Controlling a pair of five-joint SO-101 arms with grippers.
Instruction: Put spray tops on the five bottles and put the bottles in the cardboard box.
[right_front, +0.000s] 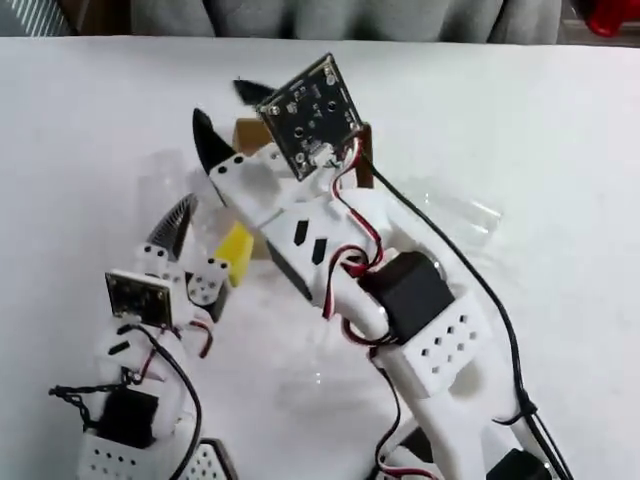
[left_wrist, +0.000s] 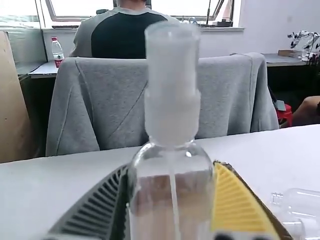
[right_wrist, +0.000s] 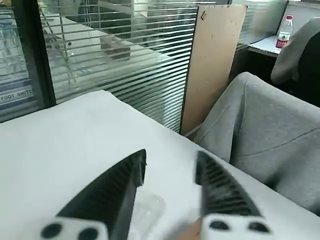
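Note:
A clear bottle (left_wrist: 170, 195) with a frosted white spray top (left_wrist: 171, 85) stands upright between the black ribbed finger (left_wrist: 95, 210) and the yellow finger (left_wrist: 235, 205) of my left gripper (left_wrist: 170, 170), which is shut on it. In the high view this left gripper (right_front: 208, 228) sits at the lower left, just in front of the cardboard box (right_front: 364, 165). My right gripper (right_front: 222, 105) hangs over the box's far left corner. In its own view the right gripper (right_wrist: 171, 155) is open, with nothing between its black fingers. A clear bottle (right_wrist: 145, 212) lies below it.
More clear bottles lie on the white table, one to the right of the box (right_front: 455, 215) and one to its left (right_front: 160, 180). Another lies beside the held bottle (left_wrist: 295, 205). A grey-draped chair (left_wrist: 100, 105) stands beyond the table's far edge.

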